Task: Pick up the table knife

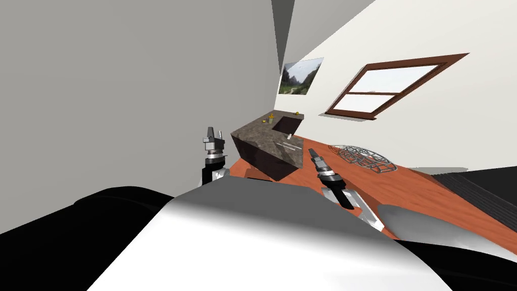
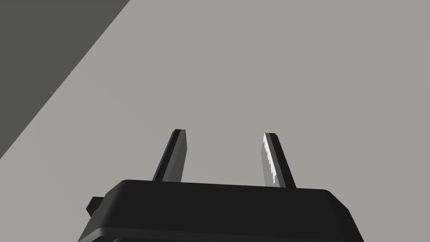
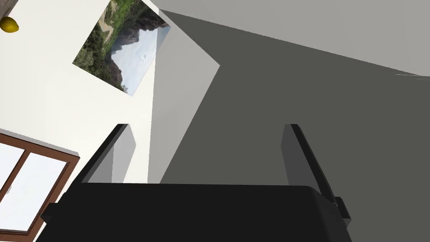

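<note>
Knife (image 1: 290, 146) — flat, near table (image 1: 257, 139) right edge. Left claw (image 1: 214, 132), right claw (image 1: 311, 151): spread, empty. Advise — right approaches, straddles it crosswise.

Bright, flat light fills the rolled, edge-splayed views, the window (image 1: 391, 88) blown white, glare streaking one left tool (image 2: 224, 132) finger (image 2: 268, 161).

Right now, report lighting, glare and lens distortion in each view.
Head view: rolled, wide-lens, walls splaying; the window glows, the counter shows a dark side, the table knife is just a thin pale streak. Left wrist view: glare streaks one finger of the left gripper. Right wrist view: the right gripper stands dim before a shadowed grey plane.
</note>
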Motion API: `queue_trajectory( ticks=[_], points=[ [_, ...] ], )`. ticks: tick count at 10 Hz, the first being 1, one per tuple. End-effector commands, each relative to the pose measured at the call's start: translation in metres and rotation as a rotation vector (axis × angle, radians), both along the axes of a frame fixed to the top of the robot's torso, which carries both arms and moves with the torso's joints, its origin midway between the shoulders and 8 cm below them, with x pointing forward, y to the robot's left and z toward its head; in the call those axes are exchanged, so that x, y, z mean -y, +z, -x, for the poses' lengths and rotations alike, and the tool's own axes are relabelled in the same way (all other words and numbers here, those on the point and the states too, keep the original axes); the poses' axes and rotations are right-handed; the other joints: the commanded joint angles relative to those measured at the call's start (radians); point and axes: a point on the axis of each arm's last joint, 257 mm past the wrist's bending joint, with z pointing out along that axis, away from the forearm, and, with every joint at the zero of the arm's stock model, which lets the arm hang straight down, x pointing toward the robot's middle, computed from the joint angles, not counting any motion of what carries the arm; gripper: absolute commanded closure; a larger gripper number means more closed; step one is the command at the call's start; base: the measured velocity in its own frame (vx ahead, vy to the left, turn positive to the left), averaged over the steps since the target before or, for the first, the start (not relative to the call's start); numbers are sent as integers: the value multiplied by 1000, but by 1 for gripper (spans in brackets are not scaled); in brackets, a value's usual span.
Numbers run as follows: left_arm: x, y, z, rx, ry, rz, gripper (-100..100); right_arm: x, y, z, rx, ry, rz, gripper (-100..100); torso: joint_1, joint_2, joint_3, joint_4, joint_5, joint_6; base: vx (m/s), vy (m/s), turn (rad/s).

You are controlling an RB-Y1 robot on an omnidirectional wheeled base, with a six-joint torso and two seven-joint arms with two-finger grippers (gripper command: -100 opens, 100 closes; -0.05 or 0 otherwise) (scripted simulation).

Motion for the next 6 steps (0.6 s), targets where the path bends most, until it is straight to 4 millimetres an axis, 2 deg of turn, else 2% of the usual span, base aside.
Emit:
queue_trajectory(
  ticks=[1,2,5,6],
  points=[
    [0,0,0,0,0,0,0,17,-11,-1,-38,-6,72,-100,0,0,0,0,0,0,-84,-21,397],
    [0,0,0,0,0,0,0,21,-15,-1,-49,-9,79,-100,-1,0,0,0,0,0,-55,-16,157],
    [0,0,0,0,0,0,0,53,-42,-1,-136,-19,216,-100,-1,-3,-2,-1,0,0,-52,-24,427],
    [0,0,0,0,0,0,0,58,-47,0,-148,-28,214,-100,-2,-2,-1,0,-1,0,-40,-46,200]
  ],
)
